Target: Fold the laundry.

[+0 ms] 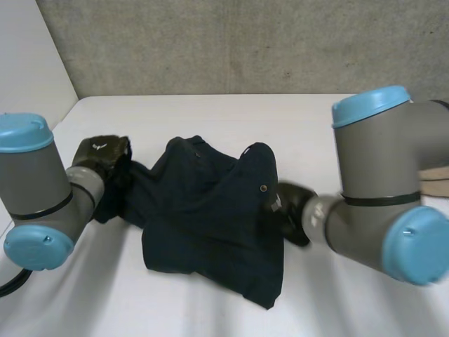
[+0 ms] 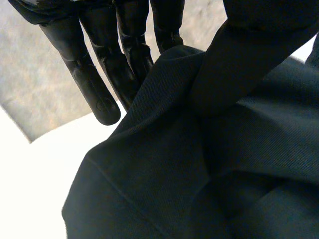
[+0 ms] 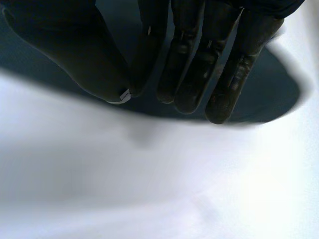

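Observation:
A dark navy garment (image 1: 203,210) lies bunched in the middle of the white table (image 1: 231,112), its two sides raised toward my hands. My left hand (image 1: 98,154) is at the garment's left edge. In the left wrist view its straight fingers (image 2: 99,84) and thumb pinch a fold of the cloth (image 2: 199,164). My right hand (image 1: 293,207) is at the garment's right edge, low over the table. In the right wrist view its fingers (image 3: 219,74) point down with the thumb closed against them, and the dark cloth (image 3: 279,94) is around and behind them.
A grey wall runs behind the table, and a white side wall stands at the left. A beige object (image 1: 435,181) lies at the table's right edge behind my right arm. White tabletop shows in front of and behind the garment.

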Available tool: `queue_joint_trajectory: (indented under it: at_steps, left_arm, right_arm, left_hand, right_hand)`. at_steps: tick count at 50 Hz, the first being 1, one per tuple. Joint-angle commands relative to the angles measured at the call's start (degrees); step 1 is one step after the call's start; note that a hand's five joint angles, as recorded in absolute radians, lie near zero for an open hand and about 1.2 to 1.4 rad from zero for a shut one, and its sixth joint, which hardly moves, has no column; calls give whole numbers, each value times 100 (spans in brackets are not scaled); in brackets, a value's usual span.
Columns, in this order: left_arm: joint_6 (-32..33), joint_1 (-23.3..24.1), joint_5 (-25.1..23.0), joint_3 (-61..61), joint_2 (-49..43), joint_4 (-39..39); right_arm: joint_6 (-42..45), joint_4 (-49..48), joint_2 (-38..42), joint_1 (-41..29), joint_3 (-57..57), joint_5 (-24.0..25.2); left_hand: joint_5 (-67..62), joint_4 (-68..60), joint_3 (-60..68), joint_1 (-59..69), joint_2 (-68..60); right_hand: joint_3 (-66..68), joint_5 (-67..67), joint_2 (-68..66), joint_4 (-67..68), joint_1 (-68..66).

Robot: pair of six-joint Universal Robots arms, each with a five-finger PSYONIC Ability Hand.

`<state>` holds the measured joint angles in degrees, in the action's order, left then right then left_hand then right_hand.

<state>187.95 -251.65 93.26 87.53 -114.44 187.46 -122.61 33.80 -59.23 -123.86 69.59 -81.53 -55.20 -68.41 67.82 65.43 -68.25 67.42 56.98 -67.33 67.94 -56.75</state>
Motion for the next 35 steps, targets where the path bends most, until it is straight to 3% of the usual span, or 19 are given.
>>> queue_joint_trajectory:
  at_steps: [1, 3, 4, 8, 14, 22, 35]
  left_arm:
    - [40, 379, -1, -236, 176, -8]
    - [40, 414, -1, -254, 203, -17]
    - [40, 441, -1, -263, 246, -17]
    - [40, 555, -10, -202, 448, -52]
    - [31, 722, -18, 35, 949, -298]
    - [31, 810, -27, 721, 1890, -386]
    - [31, 1240, -36, 1556, 2857, -369]
  right_arm:
    - [-18, 1287, -580, 240, 819, 812]
    - [-149, 1156, -669, 284, 662, 980]
    - [-410, 886, -695, 336, 417, 998]
    - [-1595, -150, -687, 407, -163, 867]
    - [-2197, -1147, -424, 381, -858, 603]
    - [-2144, -1297, 762, 319, -2317, 735]
    - [-2232, -1244, 3038, -330, -4831, 1832]
  left_hand:
    - [-1247, -926, 985, 1224, -941]
    - [-1246, -926, 985, 1224, -941]
    - [-1263, -943, 1001, 1240, -958]
    - [-1280, -960, 1018, 1257, -975]
    - [-1280, -960, 1018, 1257, -975]
    - [-1247, -926, 985, 1224, -941]
    - [-1179, -859, 917, 1156, -874]
  right_hand:
    - [1258, 1302, -1267, 1206, -2325]
    - [1258, 1302, -1267, 1206, -2325]
    - [-468, -423, 459, -520, -599]
    - [-3503, -3459, 3494, -3555, 2437]
    - [-5742, -5698, 5733, -5794, 4675]
    - [-5742, -5698, 5733, -5794, 4675]
    - [-5742, -5698, 5733, -5794, 4675]
